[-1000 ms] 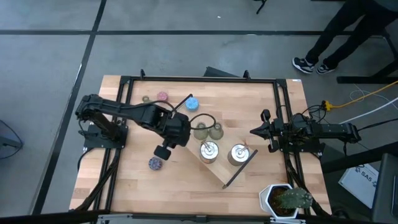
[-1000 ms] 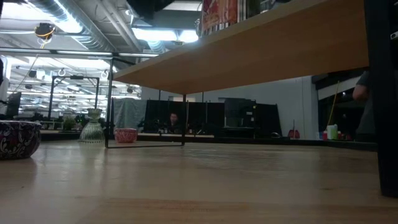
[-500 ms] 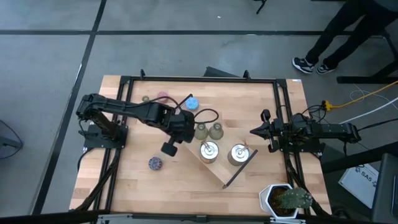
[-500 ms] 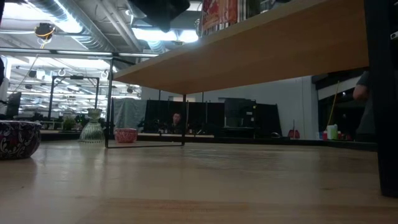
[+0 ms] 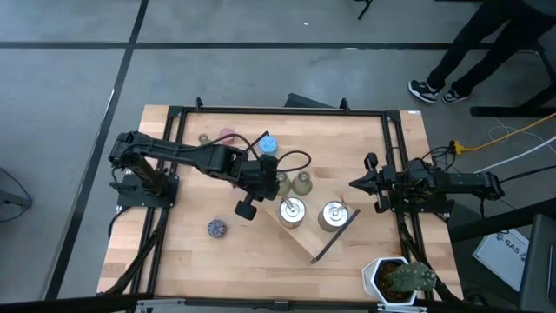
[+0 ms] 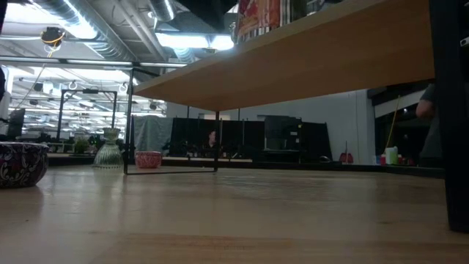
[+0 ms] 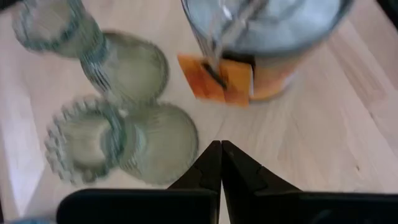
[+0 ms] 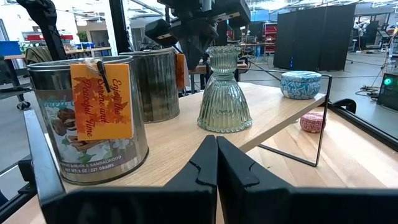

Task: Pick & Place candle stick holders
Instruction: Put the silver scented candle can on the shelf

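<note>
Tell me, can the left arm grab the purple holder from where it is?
Probably yes. The purple holder sits alone on bare wood at the table's left front, nothing beside it. The left gripper is shut over the green holders on the tray, so it must swing back and open.

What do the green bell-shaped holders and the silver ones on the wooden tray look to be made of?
Green holder: seemingly ribbed pressed glass, glossy and translucent; light shows through its flutes. Silver holder: apparently a metal tin, shiny, its wall showing soft reflections, with a printed orange paper label. Wooden tray: pale wood with visible grain, matte.
</note>
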You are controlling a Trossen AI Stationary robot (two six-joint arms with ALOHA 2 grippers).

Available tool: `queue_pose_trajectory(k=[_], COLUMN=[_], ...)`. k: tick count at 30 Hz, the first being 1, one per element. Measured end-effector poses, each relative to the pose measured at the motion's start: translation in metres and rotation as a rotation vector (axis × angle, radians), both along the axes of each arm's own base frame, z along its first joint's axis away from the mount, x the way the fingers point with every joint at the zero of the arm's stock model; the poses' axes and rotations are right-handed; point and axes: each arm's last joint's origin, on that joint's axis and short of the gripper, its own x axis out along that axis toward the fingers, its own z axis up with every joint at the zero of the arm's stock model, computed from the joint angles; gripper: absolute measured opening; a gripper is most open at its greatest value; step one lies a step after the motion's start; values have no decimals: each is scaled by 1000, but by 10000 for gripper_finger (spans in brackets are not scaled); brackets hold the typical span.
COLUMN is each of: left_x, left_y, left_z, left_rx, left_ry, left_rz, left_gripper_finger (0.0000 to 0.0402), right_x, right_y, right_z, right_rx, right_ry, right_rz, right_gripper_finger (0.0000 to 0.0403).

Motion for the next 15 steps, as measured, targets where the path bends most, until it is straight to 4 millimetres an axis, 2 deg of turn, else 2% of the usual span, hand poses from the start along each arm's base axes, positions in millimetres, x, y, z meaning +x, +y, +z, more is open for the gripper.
queue_pose_trajectory(k=[6,15], left_x=[12,17], left_y=[-4,-4], left_z=[-8,-6], left_rx=[2,16], left_ry=[-27,-82], left_rz=[-12,2], left_gripper_finger=[1,1], right_x=[0,0], right_y=[0,0], right_z=[0,0], right_rx=[0,0], right_ry=[0,0], right_rz=[0,0], right_gripper_finger=[1,1])
